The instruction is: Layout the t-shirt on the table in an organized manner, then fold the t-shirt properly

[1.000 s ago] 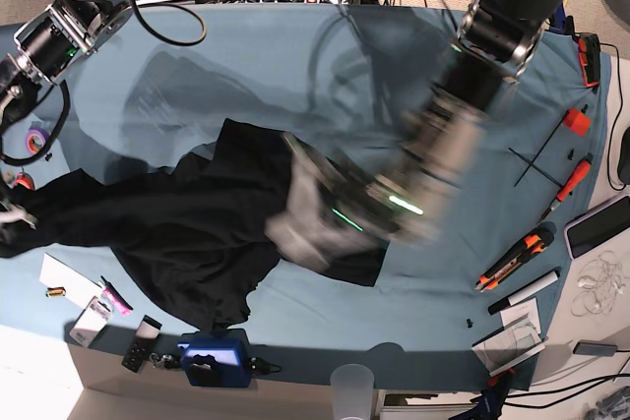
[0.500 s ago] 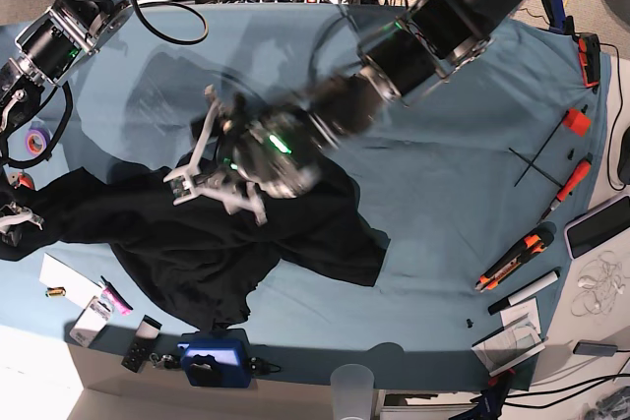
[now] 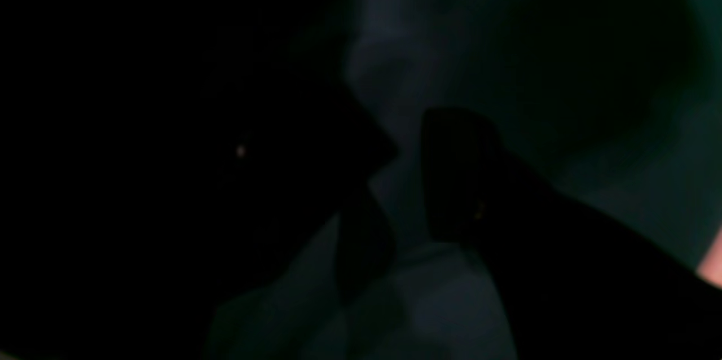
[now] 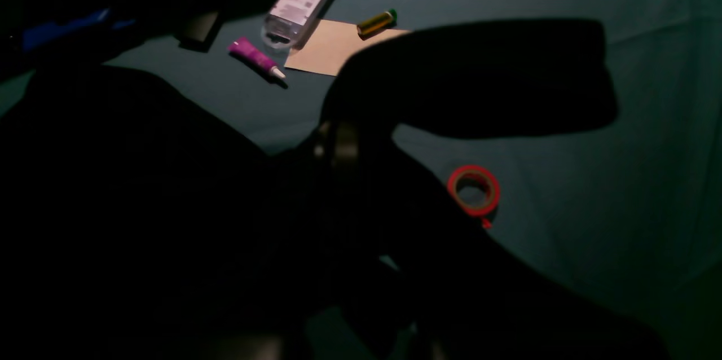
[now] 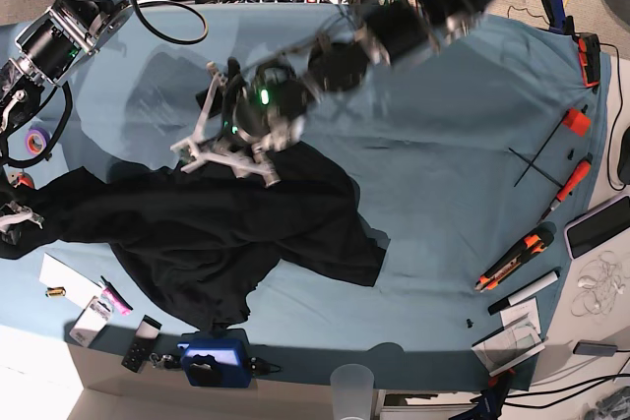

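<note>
The black t-shirt [image 5: 212, 233] lies crumpled across the left half of the teal table [image 5: 443, 145], one end stretched to the left edge. My left gripper [image 5: 224, 156] hovers over the shirt's upper edge, its white fingers [image 5: 189, 149] spread open with nothing between them. The left wrist view is dark: the shirt [image 3: 169, 151] fills the left, and teal cloth shows between the parted fingers [image 3: 457, 179]. My right gripper [image 5: 12, 221] is shut on the t-shirt's left end. In the right wrist view the shirt [image 4: 141, 207] drapes from the jaws.
A red tape roll [image 4: 474, 191], purple tube [image 4: 256, 58], paper [image 4: 333, 47] and battery [image 4: 375, 21] lie near the right gripper. A purple tape roll [image 5: 36, 138] sits at the left edge. A blue box [image 5: 212, 361] and cup [image 5: 352, 386] stand in front; an orange cutter [image 5: 512, 258] and screwdrivers [image 5: 571, 179] lie right.
My left arm has swung from the shirt's right side up and left to its upper edge, and its jaws have opened. The right arm has held still.
</note>
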{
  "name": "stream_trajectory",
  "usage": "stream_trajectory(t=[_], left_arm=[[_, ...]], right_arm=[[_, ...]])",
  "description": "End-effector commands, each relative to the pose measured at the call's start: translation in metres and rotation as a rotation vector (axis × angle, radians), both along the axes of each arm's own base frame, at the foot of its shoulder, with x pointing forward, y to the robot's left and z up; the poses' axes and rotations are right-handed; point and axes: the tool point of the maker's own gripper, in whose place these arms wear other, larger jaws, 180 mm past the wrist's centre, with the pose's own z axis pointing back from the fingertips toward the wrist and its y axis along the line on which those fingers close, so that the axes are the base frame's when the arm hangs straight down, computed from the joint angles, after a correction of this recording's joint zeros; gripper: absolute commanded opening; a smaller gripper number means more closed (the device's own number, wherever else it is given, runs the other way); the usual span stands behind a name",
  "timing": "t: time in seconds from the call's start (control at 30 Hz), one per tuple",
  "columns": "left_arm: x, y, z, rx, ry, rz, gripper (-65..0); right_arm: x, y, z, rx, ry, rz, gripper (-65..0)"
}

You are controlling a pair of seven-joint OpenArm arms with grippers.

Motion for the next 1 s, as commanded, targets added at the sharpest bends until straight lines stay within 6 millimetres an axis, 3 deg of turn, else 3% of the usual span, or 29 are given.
stream_trajectory(t=[0.0, 0.13, 0.3, 0.5, 0.63, 0.73, 0.9, 0.97], left_arm=[[0.007, -0.01, 0.017, -0.04, -0.047, 0.009, -28.0], [0.012, 0.002, 0.008, 0.004, -0.077, 0.075, -28.0], [0.004, 0.003, -0.012, 0.029, -0.015, 0.059, -28.0], [0.002, -0.007, -0.007, -0.034, -0.025, 0.049, -28.0], [0.002, -0.004, -0.016, -0.014, -0.016, 0.054, -29.3], [0.008, 0.005, -0.028, 0.02, -0.03, 0.094, -40.1], [0.02, 0.019, -0.035, 0.092, -0.092, 0.128, -63.6], [0.024, 0.025, -0.035, 0.128, -0.113, 0.141, -65.0]], right_arm=[[0.004, -0.007, 0.026, -0.038, -0.066, -0.001, -65.0], [0.004, -0.007, 0.026, -0.037, -0.066, -0.001, -65.0], [0.004, -0.007, 0.026, -0.037, -0.067, -0.001, -65.0], [0.004, -0.007, 0.026, -0.038, -0.067, -0.001, -65.0], [0.004, -0.007, 0.026, -0.037, -0.066, -0.001, -65.0], [0.004, -0.007, 0.026, -0.037, -0.067, -0.001, -65.0], [0.004, -0.007, 0.026, -0.038, -0.066, -0.001, -65.0], [0.004, -0.007, 0.026, -0.038, -0.067, -0.001, -65.0]])
